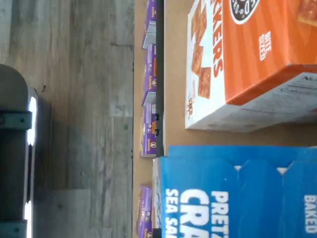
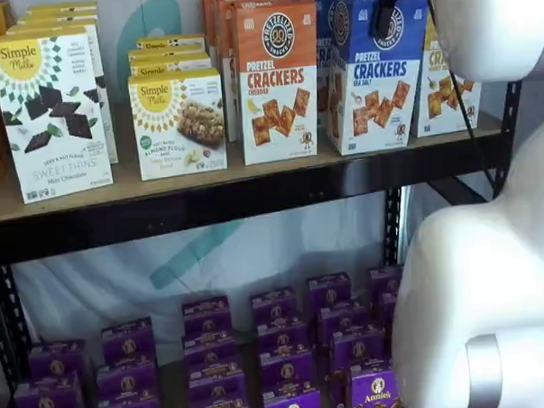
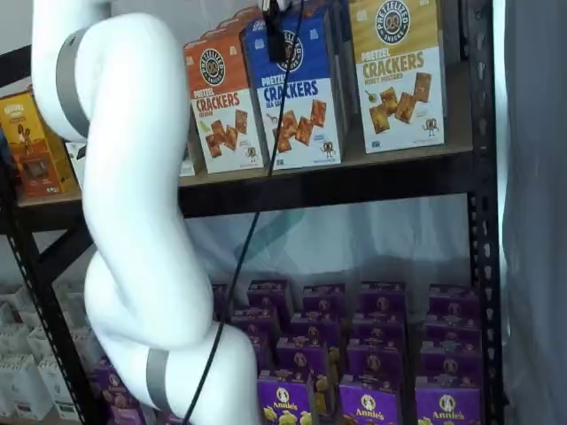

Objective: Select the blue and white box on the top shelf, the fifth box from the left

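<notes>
The blue and white box (image 2: 375, 82) stands on the top shelf (image 2: 209, 202), between an orange-topped cheddar carton (image 2: 278, 86) and a yellow-topped carton (image 2: 448, 88). It also shows in a shelf view (image 3: 297, 97) and fills much of the wrist view as a blue top flap (image 1: 237, 198). My gripper (image 2: 387, 2) comes down from above, its black fingers (image 3: 275, 35) closed at the box's top edge. It is shut on the blue and white box. The white gripper body is cut off by the frame edge.
My white arm (image 3: 133, 221) stands in front of the shelves, and its cable (image 3: 257, 221) hangs across them. Simple Mills boxes (image 2: 51, 114) fill the left of the top shelf. Several purple Annie's boxes (image 2: 287, 348) sit on the lower shelf. Black uprights (image 3: 478, 221) frame the rack.
</notes>
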### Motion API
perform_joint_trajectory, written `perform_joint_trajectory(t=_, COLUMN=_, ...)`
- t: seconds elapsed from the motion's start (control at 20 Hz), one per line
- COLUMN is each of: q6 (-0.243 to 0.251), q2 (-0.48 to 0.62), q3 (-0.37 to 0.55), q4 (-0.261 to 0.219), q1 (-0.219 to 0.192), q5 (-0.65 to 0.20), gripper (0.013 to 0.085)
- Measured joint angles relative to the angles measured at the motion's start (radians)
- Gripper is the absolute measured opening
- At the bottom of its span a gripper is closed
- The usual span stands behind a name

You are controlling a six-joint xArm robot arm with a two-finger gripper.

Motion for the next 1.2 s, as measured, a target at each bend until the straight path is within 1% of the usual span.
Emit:
perform_joint_trajectory(t=0.15, q6=0.004, q2=-0.01, q3=0.002, q4=-0.004, q1=0.005, q5=0.013, gripper=0.057)
perform_joint_trajectory(t=0.3, q6=0.01, q2=-0.031, q3=0.012, q4=-0.02, q1=0.014, q5=0.032, gripper=0.057)
perform_joint_trajectory(t=0.45, q6=0.014, q2=-0.066, q3=0.035, q4=-0.026, q1=0.019, q5=0.057, gripper=0.057)
perform_joint_trajectory(t=0.85, q6=0.011, q2=-0.188, q3=0.143, q4=-0.021, q1=0.01, q5=0.087, gripper=0.057)
perform_joint_trajectory(t=1.2, q6=-0.007, q2=-0.282, q3=0.249, q4=-0.046, q1=0.003, q5=0.093, gripper=0.057)
